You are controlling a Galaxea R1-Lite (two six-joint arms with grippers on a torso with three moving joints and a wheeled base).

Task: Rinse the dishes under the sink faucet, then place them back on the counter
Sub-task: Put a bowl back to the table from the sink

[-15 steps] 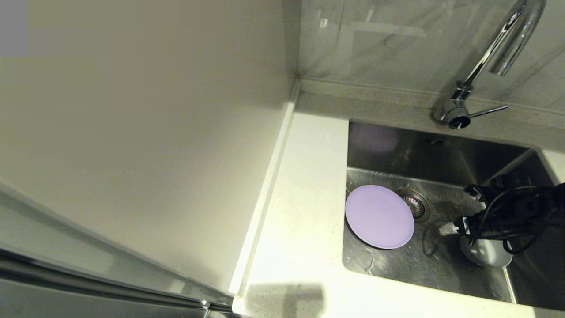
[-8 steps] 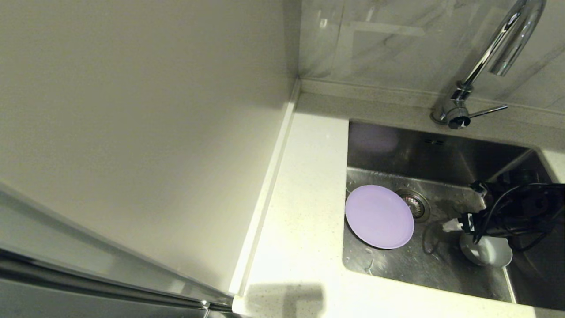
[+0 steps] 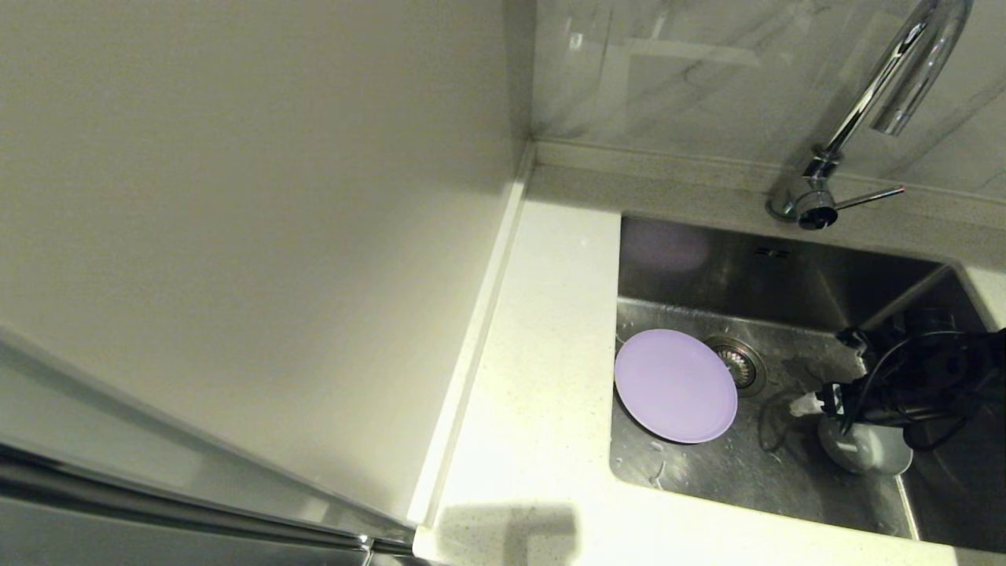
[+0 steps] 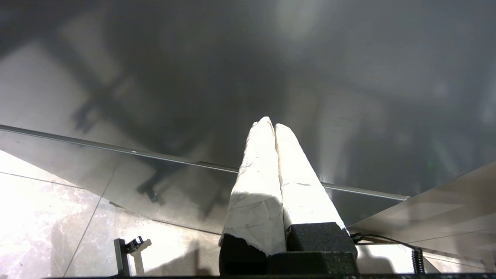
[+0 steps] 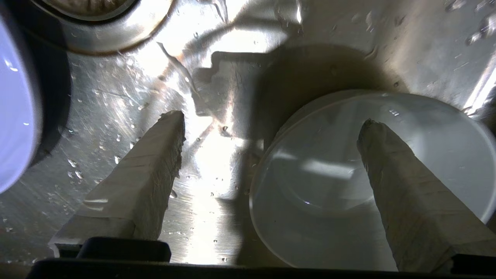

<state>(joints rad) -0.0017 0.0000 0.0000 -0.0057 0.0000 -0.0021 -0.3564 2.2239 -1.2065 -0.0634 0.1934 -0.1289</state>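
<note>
On your far left stands the plain beige wall panel [image 3: 259, 259], and next to it the white counter [image 3: 542, 377] runs down to the near edge with nothing on the stretch you can see. Your left gripper [image 4: 271, 126] is out of the head view; its wrist camera shows the two taped fingers pressed together with nothing between them, pointed at a dark glossy surface.

Moving right, you reach the sink [image 3: 786, 275]. The lilac plate [image 3: 676, 385] lies flat on the basin floor against the left wall, its right edge just beside the drain strainer [image 3: 737, 363]. Water droplets are scattered over the steel floor around it. Above and behind, the chrome sink faucet [image 3: 880, 86] arches up from the back ledge, its thin lever [image 3: 864, 198] sticking out to the right from the round base.

Further right, your right gripper [image 5: 271, 155] is down inside the basin, spread wide and gripping nothing. One finger [image 5: 147, 178] hangs over bare wet steel, the other finger [image 5: 403, 193] sits over the inside of the pale blue-grey bowl [image 5: 348, 186], so the bowl's near rim lies between them. That bowl stands upright on the sink floor near the right front corner [image 3: 864, 450], well apart from the plate
</note>
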